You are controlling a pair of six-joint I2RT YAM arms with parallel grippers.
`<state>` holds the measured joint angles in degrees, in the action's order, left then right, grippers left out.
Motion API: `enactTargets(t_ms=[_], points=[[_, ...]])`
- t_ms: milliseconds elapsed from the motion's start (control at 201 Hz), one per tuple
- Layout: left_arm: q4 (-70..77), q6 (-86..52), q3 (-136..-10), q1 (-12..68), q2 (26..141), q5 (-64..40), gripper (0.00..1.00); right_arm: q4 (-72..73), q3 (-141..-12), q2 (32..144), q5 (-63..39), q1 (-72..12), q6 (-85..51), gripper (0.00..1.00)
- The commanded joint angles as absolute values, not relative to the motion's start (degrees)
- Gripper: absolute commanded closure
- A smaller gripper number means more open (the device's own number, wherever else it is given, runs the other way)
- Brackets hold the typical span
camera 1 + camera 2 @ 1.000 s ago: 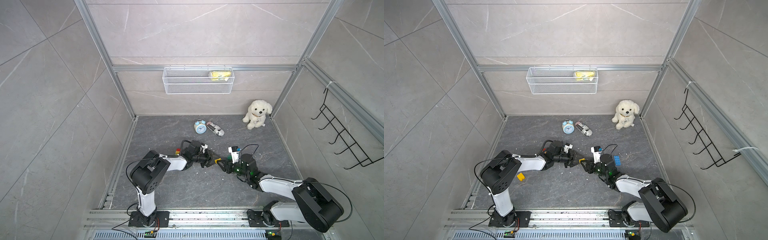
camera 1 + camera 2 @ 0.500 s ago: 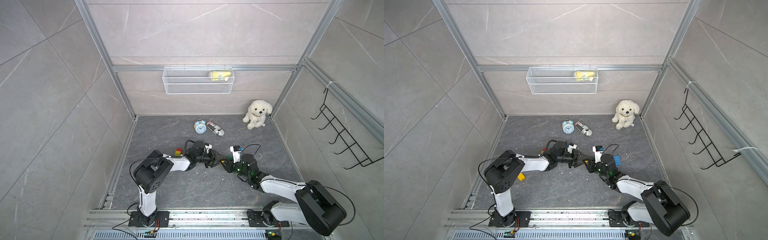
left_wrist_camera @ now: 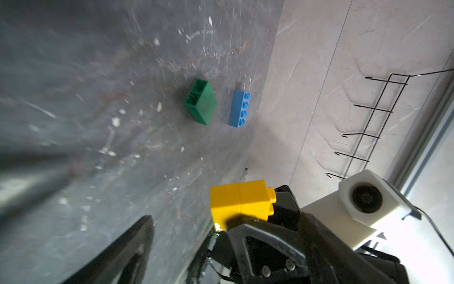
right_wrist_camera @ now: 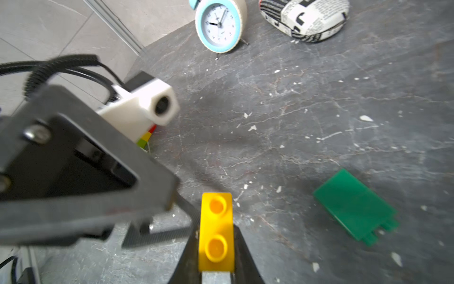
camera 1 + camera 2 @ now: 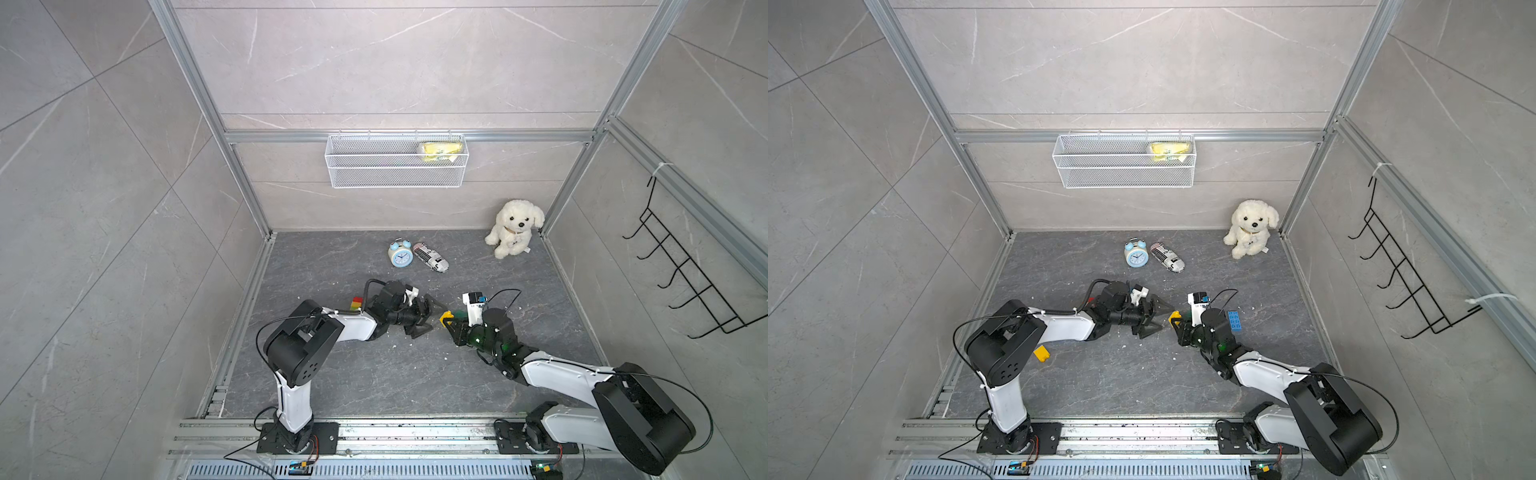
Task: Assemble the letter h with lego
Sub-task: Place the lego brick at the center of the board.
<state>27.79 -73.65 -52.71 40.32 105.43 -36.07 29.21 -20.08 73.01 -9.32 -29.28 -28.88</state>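
A yellow lego piece [image 4: 216, 231] with two studs facing the camera sits clamped in my right gripper [image 4: 216, 248], which is shut on it. In both top views it hangs just above the floor mid-table [image 5: 446, 318] [image 5: 1174, 316]. My left gripper [image 5: 429, 319] [image 3: 189, 221] faces it with jaws spread wide, one finger right beside the yellow piece [image 3: 242, 200], gripping nothing. A green lego brick [image 3: 201, 102] [image 4: 353, 209] and a blue one [image 3: 239, 108] [image 5: 1235, 321] lie on the floor near the right arm.
A small red, yellow and green lego stack [image 5: 356, 303] stands behind the left arm; a loose yellow brick [image 5: 1041, 354] lies by its elbow. At the back are an alarm clock [image 5: 400, 254], a newsprint pouch [image 5: 431, 257] and a plush dog [image 5: 514, 232]. White flecks dot the floor.
The left arm stayed facing the right gripper. The right jaws closed on the yellow piece and the left jaws then spread wide, letting it go.
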Motion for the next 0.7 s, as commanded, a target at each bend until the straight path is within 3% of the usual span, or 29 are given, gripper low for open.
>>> enactTargets(t_ms=[0, 100, 259, 453, 697], points=[[21.38, -63.88, -52.06, 38.00, 98.14, -33.90, 0.01, 25.67, -20.65, 71.89, -5.26, -29.71, -27.93, 1.00], [17.53, -59.27, -48.93, 35.90, 92.16, -28.89, 0.01, 22.93, -21.33, 71.25, -1.67, -30.81, -27.04, 1.00], [5.93, -49.95, -42.15, 35.77, 76.37, -6.28, 0.01, 18.00, -23.82, 71.31, 13.36, -39.63, -26.64, 1.00], [-3.17, -49.46, -37.60, 35.77, 62.44, 14.25, 0.01, 10.47, -34.50, 85.36, 29.27, -48.39, -38.74, 1.00], [-7.69, -53.96, -35.25, 35.42, 57.70, 22.47, 0.00, 4.34, -51.08, 101.78, 40.86, -56.92, -44.35, 0.98]])
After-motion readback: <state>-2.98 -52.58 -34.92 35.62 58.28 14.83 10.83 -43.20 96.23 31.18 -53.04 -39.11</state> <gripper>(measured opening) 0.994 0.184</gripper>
